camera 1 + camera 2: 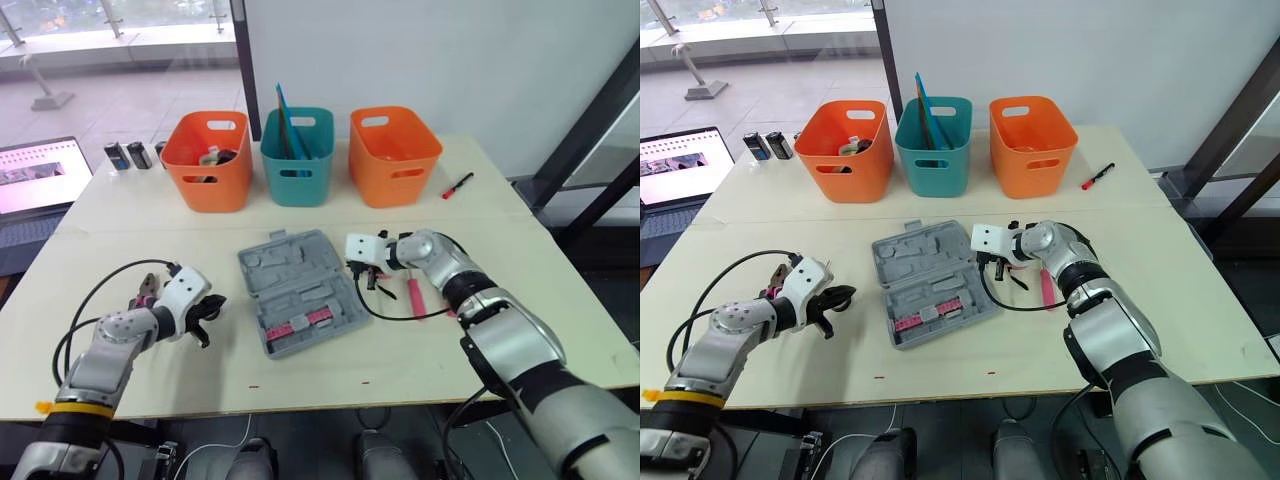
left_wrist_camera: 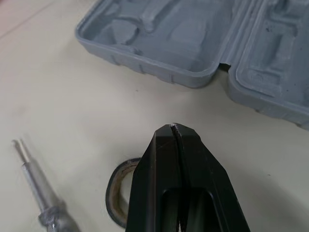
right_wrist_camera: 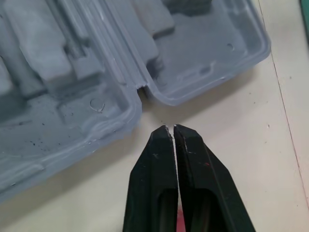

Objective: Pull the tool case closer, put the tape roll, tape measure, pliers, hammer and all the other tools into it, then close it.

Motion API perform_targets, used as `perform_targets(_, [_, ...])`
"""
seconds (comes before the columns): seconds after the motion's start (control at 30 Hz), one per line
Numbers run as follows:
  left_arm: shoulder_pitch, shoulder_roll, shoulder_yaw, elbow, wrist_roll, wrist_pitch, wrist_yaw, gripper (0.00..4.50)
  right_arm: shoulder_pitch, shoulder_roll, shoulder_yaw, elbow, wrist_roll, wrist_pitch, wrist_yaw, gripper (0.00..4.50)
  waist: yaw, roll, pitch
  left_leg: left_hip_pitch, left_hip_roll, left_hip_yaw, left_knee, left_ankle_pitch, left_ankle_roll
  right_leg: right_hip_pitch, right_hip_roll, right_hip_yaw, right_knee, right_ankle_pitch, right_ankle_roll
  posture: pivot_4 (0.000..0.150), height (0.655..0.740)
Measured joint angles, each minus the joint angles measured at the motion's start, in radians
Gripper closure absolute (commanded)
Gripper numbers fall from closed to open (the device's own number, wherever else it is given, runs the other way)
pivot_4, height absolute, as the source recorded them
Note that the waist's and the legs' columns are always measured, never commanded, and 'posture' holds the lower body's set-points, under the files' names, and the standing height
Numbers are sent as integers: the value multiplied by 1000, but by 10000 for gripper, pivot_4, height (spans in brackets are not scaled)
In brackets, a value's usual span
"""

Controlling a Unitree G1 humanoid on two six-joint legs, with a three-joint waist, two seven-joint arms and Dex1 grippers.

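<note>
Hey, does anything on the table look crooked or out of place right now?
The grey tool case lies open, skewed to the table edge. A tape roll and a screwdriver lie loose by the shut left pincer. A red pen sits apart near the right-hand orange bin. Nothing looks spilled or broken.

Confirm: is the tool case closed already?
No, the tool case lies open flat on the table, both moulded halves facing up.
</note>
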Motion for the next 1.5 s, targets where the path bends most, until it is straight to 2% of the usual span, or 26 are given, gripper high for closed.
perform_targets(0.13, [-92,-52,-39,134,30,-50,-22,45000,-22,24,38,42,-83,-27,-80,44142,-2,0,0,1,0,-1,0,0,0,0,1,0,1,0,0,1500,7344])
perform_targets(0.33, [-142,-77,-75,230,59,-72,-52,45000,-39,64,76,74,-163,-40,-139,44142,-4,0,0,1,0,-1,-1,0,0,-1,1,0,3,0,1,1500,7344])
perform_targets(0.73, [-145,-127,-71,217,53,-39,-87,45000,-57,83,94,93,-243,-104,-108,44142,-1,0,0,1,0,-2,-1,1,-1,-1,1,-1,6,0,2,1500,7344])
perform_targets(1.0, [-127,-116,-70,150,53,35,-103,45000,-52,61,44,92,-202,-142,139,44142,-2,0,0,1,0,-3,-1,1,-1,0,1,-1,6,0,2,1500,7344])
perform_targets(1.23, [-75,-100,-70,67,54,72,-120,45000,1,42,-36,74,-107,-149,365,44142,-3,0,0,2,0,-4,-1,1,-1,0,2,-1,8,-1,2,1500,7344])
perform_targets(1.5, [6,-79,-62,-89,35,169,-136,45000,69,15,-99,20,-34,-107,421,44142,-2,0,0,3,0,-4,0,1,-1,0,2,-1,10,-1,2,1500,7344])
